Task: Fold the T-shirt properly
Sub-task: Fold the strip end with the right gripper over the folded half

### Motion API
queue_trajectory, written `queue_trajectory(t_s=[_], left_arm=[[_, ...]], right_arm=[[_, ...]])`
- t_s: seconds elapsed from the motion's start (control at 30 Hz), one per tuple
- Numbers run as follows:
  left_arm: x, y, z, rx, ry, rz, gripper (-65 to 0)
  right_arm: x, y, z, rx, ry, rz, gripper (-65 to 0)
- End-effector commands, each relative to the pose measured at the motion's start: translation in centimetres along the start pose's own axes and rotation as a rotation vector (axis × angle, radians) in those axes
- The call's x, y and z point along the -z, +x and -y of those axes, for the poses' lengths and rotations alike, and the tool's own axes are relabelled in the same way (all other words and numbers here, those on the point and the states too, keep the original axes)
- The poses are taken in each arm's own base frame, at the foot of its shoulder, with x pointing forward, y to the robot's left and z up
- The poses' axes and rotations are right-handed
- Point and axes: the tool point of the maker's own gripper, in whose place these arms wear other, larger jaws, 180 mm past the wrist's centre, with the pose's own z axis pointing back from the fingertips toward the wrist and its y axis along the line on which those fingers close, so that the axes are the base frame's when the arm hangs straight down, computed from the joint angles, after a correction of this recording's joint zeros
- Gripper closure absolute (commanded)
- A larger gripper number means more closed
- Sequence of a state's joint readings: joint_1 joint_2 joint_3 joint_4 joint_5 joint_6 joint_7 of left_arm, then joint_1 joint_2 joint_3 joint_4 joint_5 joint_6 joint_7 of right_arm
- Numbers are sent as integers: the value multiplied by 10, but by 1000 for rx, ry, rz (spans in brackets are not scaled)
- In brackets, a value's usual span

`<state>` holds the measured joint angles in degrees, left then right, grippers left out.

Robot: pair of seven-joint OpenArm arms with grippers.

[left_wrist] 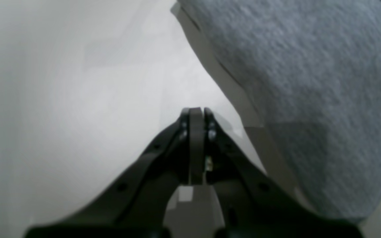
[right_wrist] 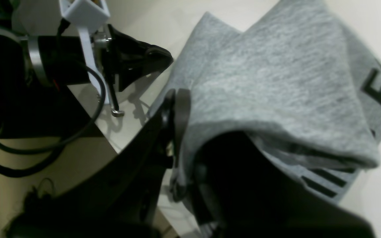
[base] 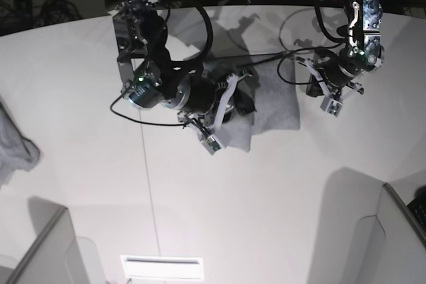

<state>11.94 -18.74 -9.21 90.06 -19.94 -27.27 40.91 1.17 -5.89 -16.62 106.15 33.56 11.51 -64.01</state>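
Right pincer (right_wrist: 180, 132), jaws nearly together, pinches a grey fold of the T-shirt (right_wrist: 270, 82), apparently to carry that layer over. The shirt lies mid-bench (base: 213, 217). Left pincer (left_wrist: 196, 114), jaws together and empty, waits just beside the cloth.

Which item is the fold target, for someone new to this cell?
Start at the white table; between the two arms near its far edge lies a heather-grey cotton T-shirt, folded into a compact pad. Black block lettering and the right end effector clamped on its edge distinguish it.
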Motion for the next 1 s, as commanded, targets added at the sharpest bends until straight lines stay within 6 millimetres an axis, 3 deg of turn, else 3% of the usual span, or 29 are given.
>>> queue_trajectory(t_s=[0.0, 0.37, 0.7, 0.87, 0.97], left_arm=[[-4, 4, -4, 16, 6, 7, 0], [-7, -9, -3, 8, 7, -16, 0], [-7, -12, 0, 12, -1, -25, 0], [-7, -13, 1, 13, -2, -26, 0], [-9, -23, 1, 3, 0, -45, 0]], right_arm=[[-1, 22, -11, -15, 30, 69, 0], [39, 10, -35, -32, 93, 31, 0], [50, 5, -65, -96, 153, 1, 0], [64, 1, -55, -72, 138, 0, 0], [71, 1, -49, -59, 129, 7, 0]])
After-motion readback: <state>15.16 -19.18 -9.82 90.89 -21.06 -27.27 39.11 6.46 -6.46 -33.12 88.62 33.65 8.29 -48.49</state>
